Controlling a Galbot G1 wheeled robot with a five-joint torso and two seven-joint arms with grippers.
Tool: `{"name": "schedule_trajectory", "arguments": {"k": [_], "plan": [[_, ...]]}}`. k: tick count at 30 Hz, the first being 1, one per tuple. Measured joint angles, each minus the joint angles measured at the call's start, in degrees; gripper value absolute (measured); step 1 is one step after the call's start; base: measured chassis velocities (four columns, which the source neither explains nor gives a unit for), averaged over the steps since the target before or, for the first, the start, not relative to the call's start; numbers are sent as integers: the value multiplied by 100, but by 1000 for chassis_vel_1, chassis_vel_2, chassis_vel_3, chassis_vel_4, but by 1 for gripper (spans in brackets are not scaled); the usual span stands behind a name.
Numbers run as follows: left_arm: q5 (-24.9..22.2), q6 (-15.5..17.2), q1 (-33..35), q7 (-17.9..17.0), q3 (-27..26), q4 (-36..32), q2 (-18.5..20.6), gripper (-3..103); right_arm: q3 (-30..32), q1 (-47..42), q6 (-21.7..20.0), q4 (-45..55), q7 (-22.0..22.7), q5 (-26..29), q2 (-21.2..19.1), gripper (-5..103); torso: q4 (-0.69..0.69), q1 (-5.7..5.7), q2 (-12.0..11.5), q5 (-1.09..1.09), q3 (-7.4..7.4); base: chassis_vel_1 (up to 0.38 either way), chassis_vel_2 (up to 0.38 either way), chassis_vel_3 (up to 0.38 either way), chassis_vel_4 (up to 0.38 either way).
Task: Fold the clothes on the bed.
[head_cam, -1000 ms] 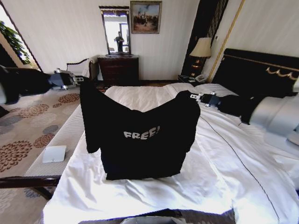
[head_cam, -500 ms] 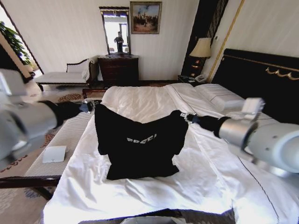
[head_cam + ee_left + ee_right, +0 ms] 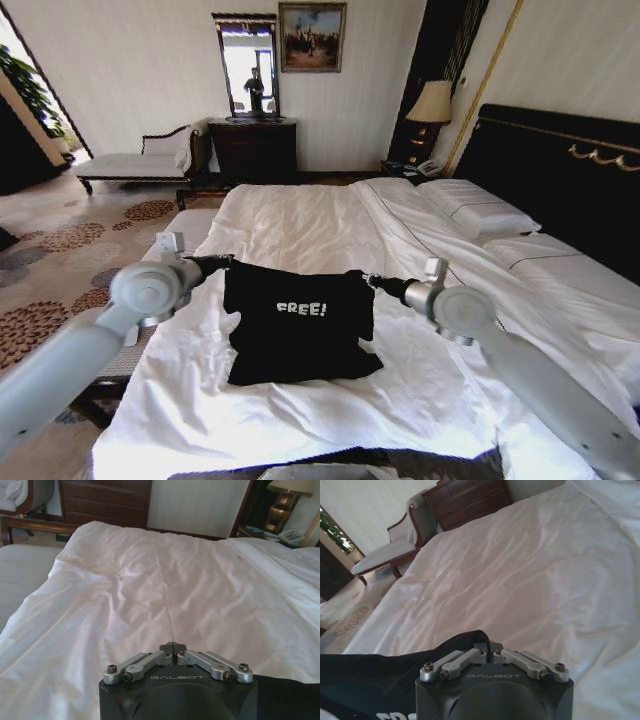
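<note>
The black T-shirt (image 3: pixel 300 325) with white "FREE!" lettering hangs low over the middle of the bed (image 3: pixel 300 215), its lower part resting on the white duvet. My left gripper (image 3: pixel 222 262) is shut on its upper left corner, and my right gripper (image 3: pixel 362 278) is shut on its upper right corner. Between them the top edge is stretched nearly level. In the left wrist view the fingertips of the left gripper (image 3: pixel 172 647) meet, with black fabric (image 3: pixel 287 695) beside the gripper body. In the right wrist view the T-shirt (image 3: pixel 375 685) rises to the closed right gripper (image 3: pixel 487 647).
Pillows (image 3: pixel 478 210) and a tall black headboard (image 3: pixel 560 160) lie to the right. A pale bench (image 3: pixel 185 235) runs along the bed's left side. At the back wall stand a chaise (image 3: pixel 130 165), a dark dresser (image 3: pixel 253 148) and a lamp (image 3: pixel 432 102).
Both grippers have come down and drawn closer together with the T-shirt. It hung high and wide before; now its top edge is low over the duvet.
</note>
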Motion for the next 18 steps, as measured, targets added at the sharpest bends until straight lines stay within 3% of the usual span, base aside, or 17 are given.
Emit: {"name": "schedule_trajectory", "arguments": {"k": [1,4,6,9,10,13,15,18], "plan": [[0,0,0,0,0,0,0,0,0,0,0,0,0,0,0,1,0,0,0,0,0,0,0,0,0],[568,-107,-296,266,463,869,-619,0,-447,550,87,-996,-367,-425,360,1,1,-1,0,-1,-1,0,0,0,0],[634,-132,-379,294,553,1041,-742,0,-536,647,121,-1188,-444,-502,413,1,1,-1,0,-2,-1,0,0,0,0],[1084,-340,-991,564,1125,2093,-1522,0,-1006,1180,321,-2391,-988,-1074,762,1,0,0,0,-2,0,0,0,0,0],[1084,-340,-991,564,1125,2093,-1522,0,-1006,1180,321,-2391,-988,-1074,762,1,0,0,0,-2,0,0,0,0,0],[1285,-428,-1567,787,1525,3003,-2124,0,-1275,1687,482,-3498,-1279,-1499,1282,1,-2,1,0,1,0,0,0,0,0],[1311,-438,-1722,841,1620,3277,-2262,0,-1343,1818,525,-3794,-1340,-1573,1422,1,-4,1,0,1,0,0,0,0,0],[1533,-499,-2302,1146,1861,4558,-2838,0,-1510,2450,723,-5042,-1584,-1939,2077,1,-1,1,0,1,0,0,0,0,0]]}}
